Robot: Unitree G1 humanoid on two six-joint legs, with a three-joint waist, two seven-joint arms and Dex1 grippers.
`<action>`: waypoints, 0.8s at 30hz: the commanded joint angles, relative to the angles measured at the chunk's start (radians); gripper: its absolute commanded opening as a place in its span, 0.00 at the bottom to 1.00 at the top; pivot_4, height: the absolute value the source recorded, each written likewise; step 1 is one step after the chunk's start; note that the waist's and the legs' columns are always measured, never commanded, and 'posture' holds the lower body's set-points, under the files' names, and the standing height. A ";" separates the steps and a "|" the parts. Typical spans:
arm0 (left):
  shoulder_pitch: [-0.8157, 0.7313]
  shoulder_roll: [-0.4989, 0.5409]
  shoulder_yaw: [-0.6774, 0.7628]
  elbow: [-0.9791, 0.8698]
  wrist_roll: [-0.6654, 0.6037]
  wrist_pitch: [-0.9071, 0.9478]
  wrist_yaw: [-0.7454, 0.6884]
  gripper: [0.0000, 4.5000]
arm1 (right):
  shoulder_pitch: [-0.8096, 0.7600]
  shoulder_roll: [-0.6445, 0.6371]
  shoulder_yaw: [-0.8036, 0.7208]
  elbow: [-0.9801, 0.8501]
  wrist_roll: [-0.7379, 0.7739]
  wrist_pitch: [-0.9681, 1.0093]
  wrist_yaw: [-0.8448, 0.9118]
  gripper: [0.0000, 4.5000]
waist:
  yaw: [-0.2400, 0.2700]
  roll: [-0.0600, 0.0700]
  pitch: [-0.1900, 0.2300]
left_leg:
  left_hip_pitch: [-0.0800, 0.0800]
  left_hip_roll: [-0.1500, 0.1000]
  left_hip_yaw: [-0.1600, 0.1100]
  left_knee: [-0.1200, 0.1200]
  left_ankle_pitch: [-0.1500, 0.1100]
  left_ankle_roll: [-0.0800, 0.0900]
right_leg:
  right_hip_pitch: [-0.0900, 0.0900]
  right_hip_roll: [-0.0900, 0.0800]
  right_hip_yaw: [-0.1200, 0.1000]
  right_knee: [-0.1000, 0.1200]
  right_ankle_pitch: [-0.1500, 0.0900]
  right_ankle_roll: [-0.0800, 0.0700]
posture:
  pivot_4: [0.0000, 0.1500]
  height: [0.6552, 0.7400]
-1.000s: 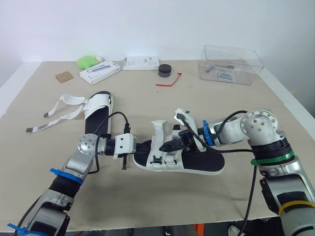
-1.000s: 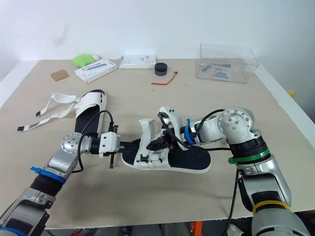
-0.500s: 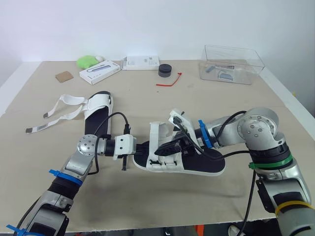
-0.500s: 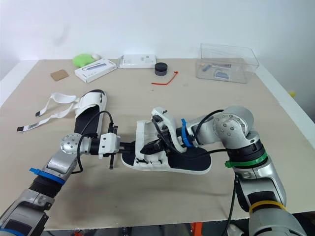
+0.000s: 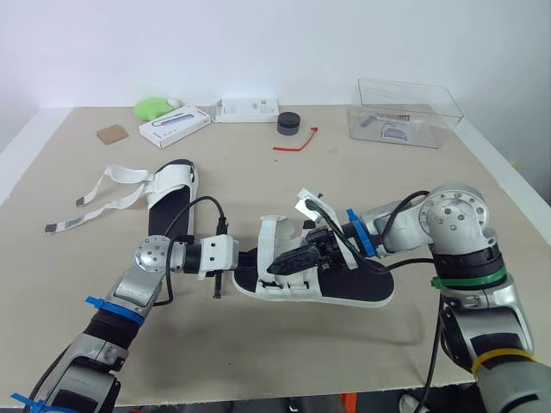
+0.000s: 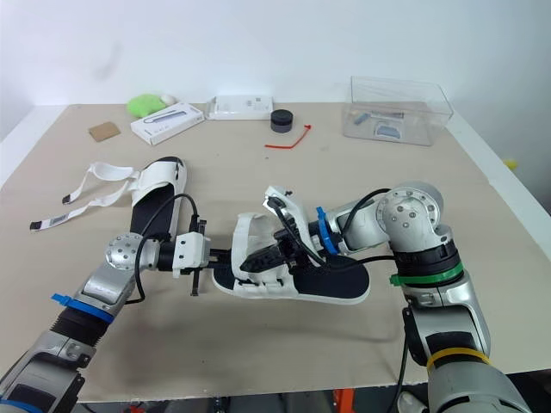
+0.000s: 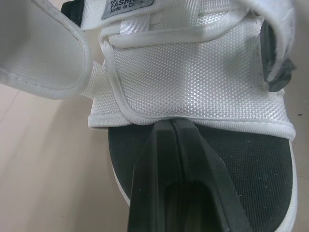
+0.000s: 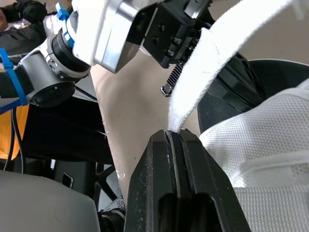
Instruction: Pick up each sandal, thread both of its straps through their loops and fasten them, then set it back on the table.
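Left gripper (image 7: 172, 122): its two black fingers were pressed together, tips clamped on the lower hem of the sandal's upper.
Sandal (image 7: 193, 82): it lay close before the camera.
Upper (image 7: 203, 92): white woven mesh, piped along its edges.
Footbed (image 7: 256, 164): black and textured, showing on both sides of the fingers.
Sole rim (image 7: 119, 184): a thin white edge between footbed and table.
Strap (image 7: 43, 53): white and padded, curling loose beside the upper.
Label (image 7: 123, 6): grey tag at the upper's far edge, lettering partly cut off.
Dark piece (image 7: 276, 63): grey-black, against the upper's side; its kind could not be told.
Table (image 7: 43, 159): beige and bare beside the sandal.
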 commanded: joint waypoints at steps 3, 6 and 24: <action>0.010 0.010 -0.010 -0.009 0.010 0.001 -0.008 0.00 | -0.009 -0.018 -0.031 0.035 0.075 0.000 -0.048 0.01 | 0.000 0.000 0.000 | 0.000 0.000 0.000 0.000 0.000 0.000 | 0.000 0.000 0.000 0.000 0.000 0.000 | 1.00 1.00; 0.008 0.012 -0.008 -0.004 0.011 -0.001 -0.009 0.00 | -0.021 -0.020 -0.041 0.066 0.120 0.000 -0.073 0.01 | 0.000 0.000 0.000 | 0.000 0.000 0.000 0.000 0.000 0.000 | 0.000 0.000 0.000 0.000 0.000 0.000 | 1.00 1.00; 0.005 0.007 -0.012 0.000 0.013 -0.005 -0.009 0.00 | -0.010 -0.025 -0.001 0.260 0.373 -0.002 -0.266 0.01 | 0.000 0.000 0.000 | 0.000 0.000 0.001 0.000 0.000 0.000 | 0.000 0.000 0.000 0.000 0.000 0.000 | 1.00 1.00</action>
